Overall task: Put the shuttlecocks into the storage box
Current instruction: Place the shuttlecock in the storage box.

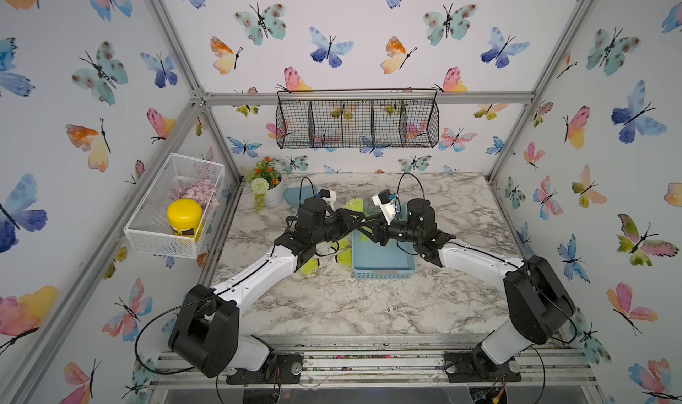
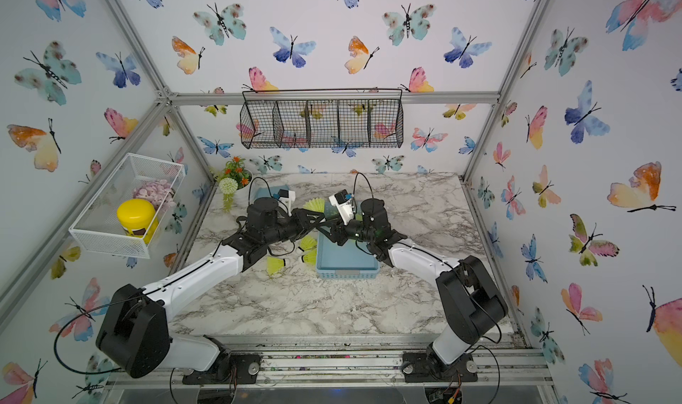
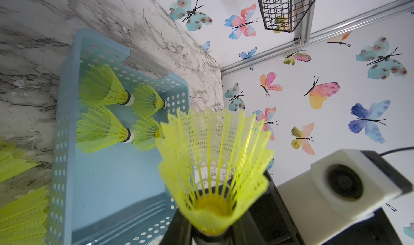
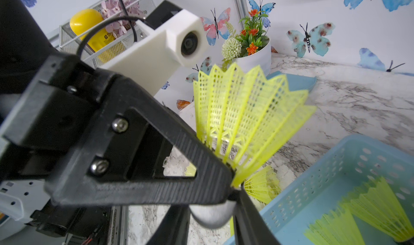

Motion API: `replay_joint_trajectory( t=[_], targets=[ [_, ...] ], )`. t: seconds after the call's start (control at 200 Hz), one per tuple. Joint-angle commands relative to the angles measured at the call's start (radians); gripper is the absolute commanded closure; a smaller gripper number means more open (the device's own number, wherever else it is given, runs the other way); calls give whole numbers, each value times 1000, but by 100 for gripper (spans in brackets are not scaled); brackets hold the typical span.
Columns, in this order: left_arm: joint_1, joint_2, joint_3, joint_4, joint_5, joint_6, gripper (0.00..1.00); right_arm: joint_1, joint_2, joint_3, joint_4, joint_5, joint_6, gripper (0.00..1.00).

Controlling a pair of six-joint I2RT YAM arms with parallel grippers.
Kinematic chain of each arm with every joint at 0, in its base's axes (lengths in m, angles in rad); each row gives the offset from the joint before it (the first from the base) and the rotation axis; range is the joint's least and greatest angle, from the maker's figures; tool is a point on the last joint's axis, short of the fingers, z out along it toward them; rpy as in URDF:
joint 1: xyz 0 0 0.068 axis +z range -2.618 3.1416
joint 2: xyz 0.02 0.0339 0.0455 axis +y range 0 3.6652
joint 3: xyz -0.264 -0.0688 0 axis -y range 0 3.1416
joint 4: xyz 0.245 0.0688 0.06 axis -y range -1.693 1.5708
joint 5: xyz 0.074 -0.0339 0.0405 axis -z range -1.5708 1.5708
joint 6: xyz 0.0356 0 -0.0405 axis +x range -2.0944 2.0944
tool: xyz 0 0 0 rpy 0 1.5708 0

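Left claw (image 3: 211, 231) is pinching the held shuttlecock (image 3: 212, 156) at the neck, skirt fanned upward. Right claw (image 4: 212, 210) meets it tip to tip, and its fingers (image 4: 251, 219) are pressed against the white rounded tip from both sides. The held shuttlecock has a neon yellow-green mesh skirt with ribs and a scalloped rim. Both claws hang off the counter (image 1: 332, 302), above the left wall of the storage box (image 1: 383, 273), over its far half.

The storage box is light blue and shallow, with round-hole walls and a handle cut-out. Four shuttlecocks (image 3: 103, 87) lie on their sides in its far end, just below and beyond the claws. They sit two by two, each tip against the next skirt, black band showing. The near half of the box floor is bare blue.

Three shuttlecocks (image 1: 309, 266) lie loose on the counter, below the claws on the left-arm side. Two are just beside the box's left wall and the third is further out, under the forearm.

The counter is white-grey marble. It shows open on the right-claw side out to the frame post, and from the box's near end back to the arm bases.

Behind the left claw is a white flower pot (image 1: 275, 199) in the back-left corner, with a light blue flat piece (image 1: 293, 197) just beside it. A white mesh basket (image 1: 147, 232) on the left wall holds a yellow-lidded jar (image 1: 184, 214). A black wire basket (image 1: 354, 125) hangs high on the back wall. The walls have butterfly wallpaper (image 1: 332, 44) and aluminium framing.
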State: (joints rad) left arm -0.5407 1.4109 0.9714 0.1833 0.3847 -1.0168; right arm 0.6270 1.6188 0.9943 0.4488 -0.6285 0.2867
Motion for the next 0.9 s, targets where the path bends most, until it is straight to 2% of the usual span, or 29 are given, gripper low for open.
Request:
replay_joint_trajectory(
  t=[0.0,0.125,0.24,0.496,0.691,0.771,0.891],
  targets=[
    [-13,-1,-12,16,-4,-6,75,7,-3,19,37,-7,-1,71],
    [-14,2,-14,16,-6,-3,75,7,-8,13,36,1,-4,78],
    [-18,3,-16,15,-8,0,74,7,-14,9,31,10,-10,80],
    [-21,-12,-17,-8,-33,23,55,7,-24,1,5,21,-30,84],
    [-22,-23,-8,-35,-53,48,53,8,-30,0,-19,27,-49,84],
    [-22,-34,-3,-57,-72,66,48,7,-34,-4,-33,31,-58,84],
    [-23,-62,23,-113,-111,129,33,7,-41,-16,-63,48,-78,84]
  ],
)
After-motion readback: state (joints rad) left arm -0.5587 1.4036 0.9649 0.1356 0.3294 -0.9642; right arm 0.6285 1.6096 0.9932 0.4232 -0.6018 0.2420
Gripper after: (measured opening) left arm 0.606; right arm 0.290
